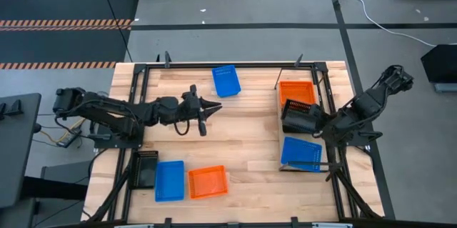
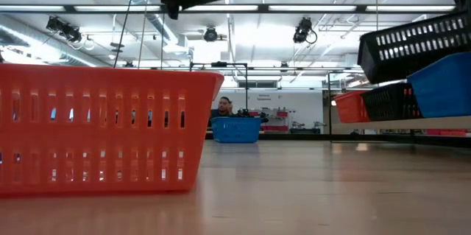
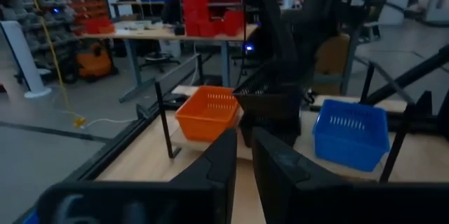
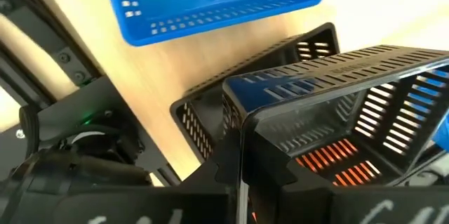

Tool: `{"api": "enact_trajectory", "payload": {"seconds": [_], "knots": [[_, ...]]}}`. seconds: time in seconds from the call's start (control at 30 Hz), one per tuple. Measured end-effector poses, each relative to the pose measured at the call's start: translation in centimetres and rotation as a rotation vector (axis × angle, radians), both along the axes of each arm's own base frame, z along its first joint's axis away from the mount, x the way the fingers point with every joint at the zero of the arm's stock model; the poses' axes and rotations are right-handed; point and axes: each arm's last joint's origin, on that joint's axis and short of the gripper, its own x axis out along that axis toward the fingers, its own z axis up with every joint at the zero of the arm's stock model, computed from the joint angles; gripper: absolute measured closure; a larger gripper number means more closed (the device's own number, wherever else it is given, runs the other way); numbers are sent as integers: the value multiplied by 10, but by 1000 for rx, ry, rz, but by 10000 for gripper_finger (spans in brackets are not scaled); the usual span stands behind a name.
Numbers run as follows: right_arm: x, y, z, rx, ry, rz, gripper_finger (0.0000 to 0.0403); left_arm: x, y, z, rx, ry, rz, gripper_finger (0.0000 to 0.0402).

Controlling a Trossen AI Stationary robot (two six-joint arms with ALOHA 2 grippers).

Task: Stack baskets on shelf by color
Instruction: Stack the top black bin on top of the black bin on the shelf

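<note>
table centre (image 1: 250,139): free | shelf (image 1: 323,165): crowded with baskets (image 1: 300,151)

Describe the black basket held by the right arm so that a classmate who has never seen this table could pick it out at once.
Start at the shelf along the table's right edge, which carries an orange basket, a black one and a blue basket. Over its middle, the right gripper has its jaws shut on a black basket. Unlike every other basket, it is tilted and lifted above another black one.

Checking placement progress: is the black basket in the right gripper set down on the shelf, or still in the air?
In the air: the black basket hangs tilted above another black one.
</note>
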Motion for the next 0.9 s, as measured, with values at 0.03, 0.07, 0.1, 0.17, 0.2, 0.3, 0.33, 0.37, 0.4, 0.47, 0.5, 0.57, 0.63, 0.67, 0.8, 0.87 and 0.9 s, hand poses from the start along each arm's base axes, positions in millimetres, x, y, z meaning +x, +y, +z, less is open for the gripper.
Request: {"api": "enact_trajectory", "payload": {"seconds": [0.03,0.07,0.1,0.17,0.2,0.3,0.33,0.37,0.4,0.47,0.5,0.57,0.63,0.67,0.8,0.87,0.9], "knots": [[-1,0,-1,1,0,9,382,0,-4,1,0,-7,4,349],[-3,-1,-2,2,-3,18,382,0,-7,1,0,-13,10,349],[-4,-1,-2,3,-3,25,382,-1,-10,2,0,-20,17,349],[-8,-3,-4,6,-10,38,382,-2,-16,3,-1,-33,30,349],[-9,-3,-4,5,-9,48,382,-2,-19,3,-1,-34,35,349],[-11,-4,-8,-15,-4,95,382,-3,-25,3,0,-35,49,349],[-11,-4,-9,-29,-5,105,382,-3,-27,3,-1,-37,52,349],[-11,-4,-10,-41,-4,121,382,-3,-28,3,-3,-37,57,349],[-10,-4,-11,-55,0,142,382,-4,-29,3,-9,-39,60,349],[-10,-4,-13,-82,6,175,382,-4,-31,3,-19,-42,60,349],[-10,-4,-15,-90,15,189,382,-4,-32,3,-20,-42,59,349],[-10,-4,-20,-106,36,209,382,-4,-33,3,-20,-42,55,349],[-11,-5,-26,-115,56,212,380,-4,-34,3,-20,-42,50,349],[-11,-5,-28,-118,65,213,379,-5,-35,3,-20,-42,47,349],[-11,-5,-31,-122,79,214,378,-5,-37,3,-20,-41,40,349],[-11,-5,-31,-121,79,213,378,-5,-37,3,-20,-40,40,349],[-11,-5,-31,-119,79,208,377,-5,-37,3,-19,-40,40,349]]}}
